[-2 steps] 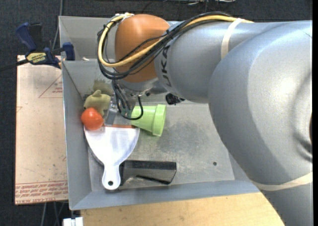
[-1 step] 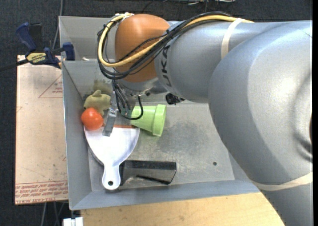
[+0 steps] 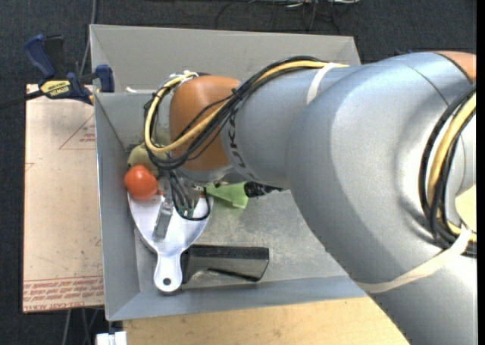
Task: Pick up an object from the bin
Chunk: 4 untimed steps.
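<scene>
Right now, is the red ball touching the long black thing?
Apart. The camera view shows the red ball by the left wall of the bin and the long black thing nearer the front, with the white scoop lying between them.

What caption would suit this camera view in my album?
Gripper low over a white scoop, with a red ball, green piece and black wedge nearby, in a grey bin.

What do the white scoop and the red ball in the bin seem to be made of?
White scoop: probably hard plastic, smooth and slightly glossy, an even white, with a moulded hole in its handle end. Red ball: plastic or rubber, smooth with a soft sheen; the look does not settle which.
</scene>
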{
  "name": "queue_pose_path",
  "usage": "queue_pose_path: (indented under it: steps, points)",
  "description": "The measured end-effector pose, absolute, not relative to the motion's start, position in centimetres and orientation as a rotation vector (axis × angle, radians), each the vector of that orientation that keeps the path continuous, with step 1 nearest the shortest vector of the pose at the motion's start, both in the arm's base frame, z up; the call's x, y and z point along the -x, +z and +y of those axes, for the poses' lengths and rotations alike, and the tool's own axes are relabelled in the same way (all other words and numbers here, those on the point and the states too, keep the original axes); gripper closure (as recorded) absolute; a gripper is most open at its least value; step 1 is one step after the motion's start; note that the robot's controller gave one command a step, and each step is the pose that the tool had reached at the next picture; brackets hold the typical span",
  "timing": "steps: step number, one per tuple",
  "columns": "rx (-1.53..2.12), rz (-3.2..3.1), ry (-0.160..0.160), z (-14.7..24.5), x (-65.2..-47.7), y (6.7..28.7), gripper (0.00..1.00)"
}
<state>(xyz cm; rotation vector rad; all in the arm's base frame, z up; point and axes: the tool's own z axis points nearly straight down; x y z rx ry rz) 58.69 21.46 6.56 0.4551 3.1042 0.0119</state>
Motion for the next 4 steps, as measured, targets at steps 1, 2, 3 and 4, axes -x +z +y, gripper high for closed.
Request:
queue_pose_path:
  steps: [1, 2, 3, 4]
  points:
    - [-0.457, 3.097, 0.018, 21.5, -59.0, 7.1, 1.00]
    - [-0.458, 3.099, 0.017, 21.5, -58.9, 7.0, 0.00]
    - [-0.458, 3.097, 0.018, 21.5, -59.0, 7.1, 1.00]
    - [-0.120, 3.125, 0.014, 15.3, -59.0, 10.9, 1.00]
